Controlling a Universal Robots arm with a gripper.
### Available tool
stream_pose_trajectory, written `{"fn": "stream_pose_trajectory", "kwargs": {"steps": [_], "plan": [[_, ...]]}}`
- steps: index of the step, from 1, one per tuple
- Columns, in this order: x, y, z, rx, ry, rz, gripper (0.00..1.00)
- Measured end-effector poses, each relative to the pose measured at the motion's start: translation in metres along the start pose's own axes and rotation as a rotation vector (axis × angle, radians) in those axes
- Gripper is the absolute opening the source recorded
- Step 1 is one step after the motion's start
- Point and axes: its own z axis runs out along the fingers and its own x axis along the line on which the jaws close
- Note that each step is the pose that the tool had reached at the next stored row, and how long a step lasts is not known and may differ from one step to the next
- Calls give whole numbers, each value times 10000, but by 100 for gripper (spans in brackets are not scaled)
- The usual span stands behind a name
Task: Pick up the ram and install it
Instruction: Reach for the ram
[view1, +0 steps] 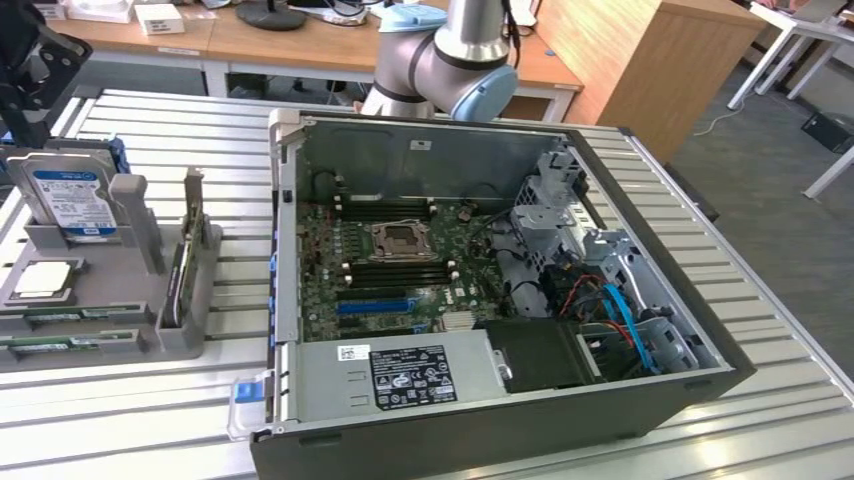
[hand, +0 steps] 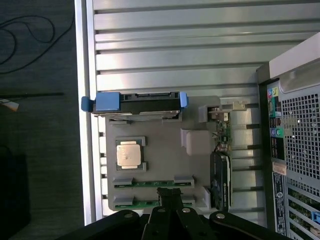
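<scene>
Standing by the slatted aluminium worktop, I start at nine o'clock. There a grey plastic parts holder carries a silver hard drive with a blue-and-white label on edge and a square silver processor lying flat. At its seven o'clock corner, two thin green ram sticks lie in parallel slots, just beside each other. In the wrist view the robot's black jaws hang over that end of the holder, nearest the ram sticks; whether they are open or closed I cannot tell. A dark expansion card stands upright on the holder's three o'clock edge. Right of it lies the open black computer tower, its green motherboard bare around the square metal processor socket. At the tower's six o'clock sits the grey power supply with a black printed label. My worry is the two sticks lying so close: a slightly off descent could catch both, or nip one by a corner and tilt it against the holder's clips. Inside the tower, the exposed socket sits right among the long black slots, so a skewed approach could strike it. None of the labels' print is legible to me.
</scene>
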Motion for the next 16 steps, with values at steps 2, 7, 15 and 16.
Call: {"fn": "stream_pose_trajectory", "kwargs": {"steps": [2,7,15,16], "plan": [[1,-15,0,-1,-1,-1,11],[12,-79,-3,0,0,-1,11],[38,-221,-9,-4,0,-1,11],[39,-239,-9,-5,0,-1,11]]}}
